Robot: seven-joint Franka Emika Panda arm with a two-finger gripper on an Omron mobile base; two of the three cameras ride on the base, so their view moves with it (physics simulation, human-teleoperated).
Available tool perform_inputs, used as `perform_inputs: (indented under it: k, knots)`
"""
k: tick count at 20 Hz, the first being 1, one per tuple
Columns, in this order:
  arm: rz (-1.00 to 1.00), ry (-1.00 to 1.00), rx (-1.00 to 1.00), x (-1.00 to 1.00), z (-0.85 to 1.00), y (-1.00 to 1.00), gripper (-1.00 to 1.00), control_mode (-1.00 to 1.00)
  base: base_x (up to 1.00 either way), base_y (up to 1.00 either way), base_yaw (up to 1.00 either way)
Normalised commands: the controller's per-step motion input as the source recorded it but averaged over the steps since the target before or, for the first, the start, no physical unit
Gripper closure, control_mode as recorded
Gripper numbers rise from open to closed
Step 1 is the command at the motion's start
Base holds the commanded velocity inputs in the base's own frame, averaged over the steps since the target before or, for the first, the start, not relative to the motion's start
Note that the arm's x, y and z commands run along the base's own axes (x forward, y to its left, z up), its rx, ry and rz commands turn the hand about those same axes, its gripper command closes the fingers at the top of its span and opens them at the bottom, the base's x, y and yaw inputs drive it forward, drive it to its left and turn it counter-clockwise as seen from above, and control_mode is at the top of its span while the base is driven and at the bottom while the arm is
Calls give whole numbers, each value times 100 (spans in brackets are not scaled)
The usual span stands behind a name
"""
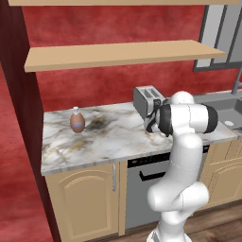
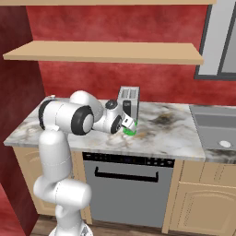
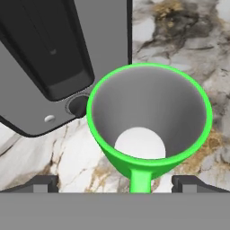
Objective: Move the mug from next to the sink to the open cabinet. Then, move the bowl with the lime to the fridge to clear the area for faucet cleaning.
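Note:
A green mug (image 3: 148, 112) with a grey inside stands upright on the marble counter beside a grey toaster (image 3: 54, 54). In the hand view I look straight down into it, its handle pointing toward the bottom edge. My gripper (image 3: 116, 183) hovers just above the mug (image 2: 129, 131), open, one fingertip on each side of the handle and nothing held. From the right base view the gripper (image 2: 127, 123) points down at the mug in front of the toaster (image 2: 129, 100). The sink (image 2: 215, 126) lies off to the right, with the faucet (image 1: 236, 85) at its back. The bowl, lime and fridge are out of view.
A brown bottle (image 1: 77, 121) stands on the counter's left part. A wooden shelf (image 1: 118, 54) runs along the red wall above. A dishwasher (image 2: 129, 184) sits under the counter. Bare marble (image 2: 166, 124) stretches between the toaster and the sink.

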Motion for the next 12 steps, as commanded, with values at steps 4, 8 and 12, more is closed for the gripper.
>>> perform_inputs:
  k: [4,8,12]
  knots:
    - [0,0,0,12,-8,-9,-100,-100,0,0,0]
    - [0,0,0,9,-4,-18,-100,-100,0,0,0]
    - [0,0,0,11,-5,-13,-100,-100,0,0,0]
